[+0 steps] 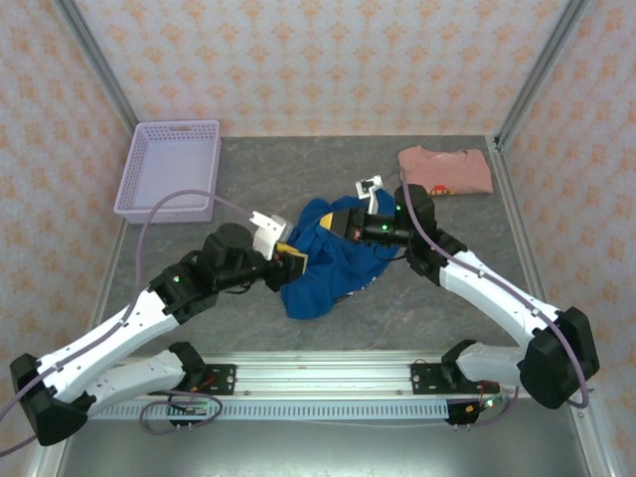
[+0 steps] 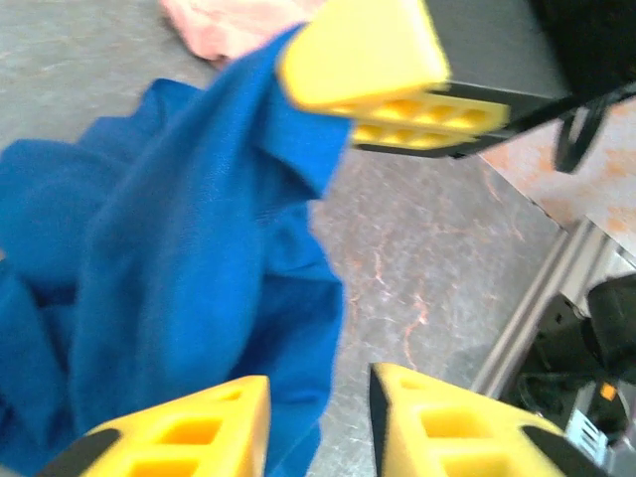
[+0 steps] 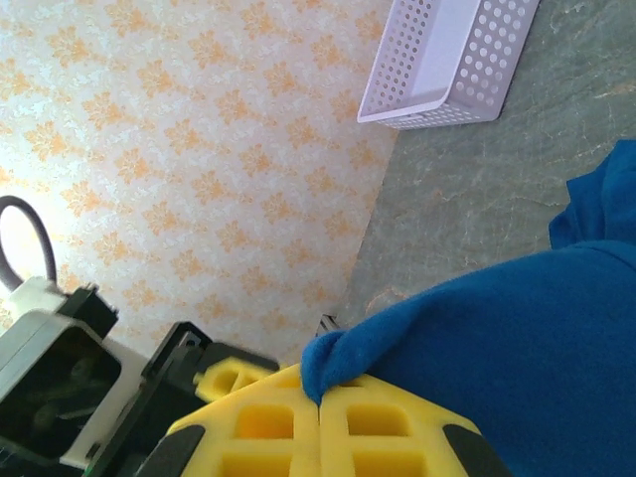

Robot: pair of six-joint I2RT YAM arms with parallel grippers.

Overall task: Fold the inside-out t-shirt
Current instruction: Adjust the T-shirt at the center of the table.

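Gripping a fold of the inside-out t-shirt point(image 1: 323, 263), my right pincer point(image 3: 318, 393) was clenched, its yellow fingertips pressed together on blue cloth at the bottom of the right wrist view. My left pincer point(image 2: 318, 386) stood parted at the bottom of its own view, with blue cloth hanging across the gap but, as far as I could see, not clamped.

From above, the shirt lay bunched at the centre of the grey table point(image 1: 447, 288). It was a rumpled heap running loosely from upper right to lower left, with no clear long axis. My right pincer met its upper middle and my left touched its left flank, so the cloth lay to the right of the left pincer. Both arms were about equally near.

A folded pink shirt point(image 1: 447, 171) lay at upper right and a lilac basket point(image 1: 164, 207) at upper left, both well apart from the heap. No brand, label or writing could be read; the pink shirt's print was too small to make out.
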